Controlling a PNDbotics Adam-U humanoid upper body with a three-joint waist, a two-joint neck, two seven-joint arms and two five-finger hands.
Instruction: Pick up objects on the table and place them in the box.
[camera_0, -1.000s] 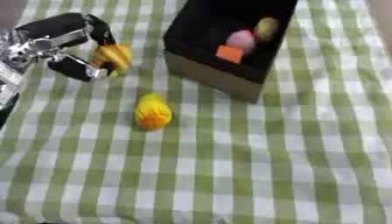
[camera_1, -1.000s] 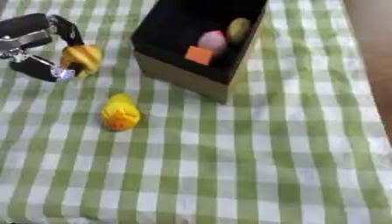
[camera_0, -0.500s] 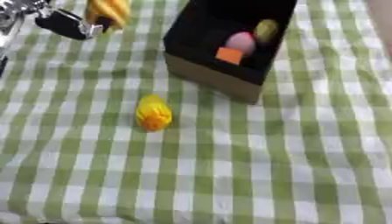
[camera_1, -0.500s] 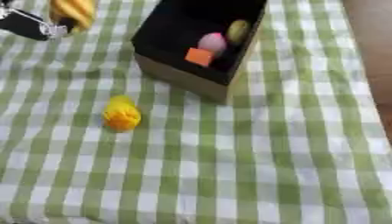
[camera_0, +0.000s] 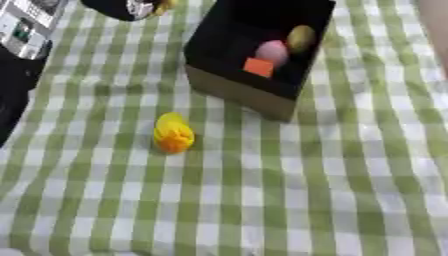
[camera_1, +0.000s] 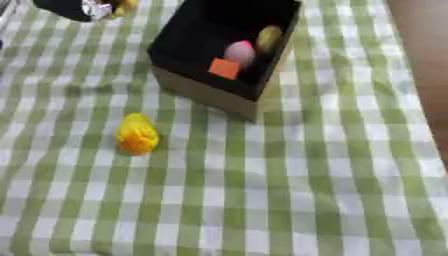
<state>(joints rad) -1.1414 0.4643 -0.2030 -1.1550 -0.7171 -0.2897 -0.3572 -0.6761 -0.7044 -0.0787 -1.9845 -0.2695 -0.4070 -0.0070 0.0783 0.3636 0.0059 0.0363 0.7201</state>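
Since a second ago the left hand (camera_0: 122, 7) has risen from beside the black open-topped cardboard box (camera_0: 229, 87) to the top edge of the view, carrying the small yellow-orange object (camera_0: 164, 4) with it; only the lower part of the hand shows now, dark with a silver patch, and the yellow-orange thing peeks out at its right side, so it appears to be grasped there, though the fingers themselves are too cut off to read clearly; the hand sits up and to the left of the box, not yet over its opening. The box stands askew on the green-and-white checked cloth covering the counter (camera_0: 306, 190); inside it lie a pink rounded object (camera_1: 239, 51), an orange square block (camera_1: 224, 68) just in front of it, and a yellow-green oval object (camera_1: 269, 36) toward the far right wall. A yellow lumpy toy (camera_1: 137, 133) rests alone on the cloth, in front of the box and to its left, well apart from the hand. The right hand appears in neither view.
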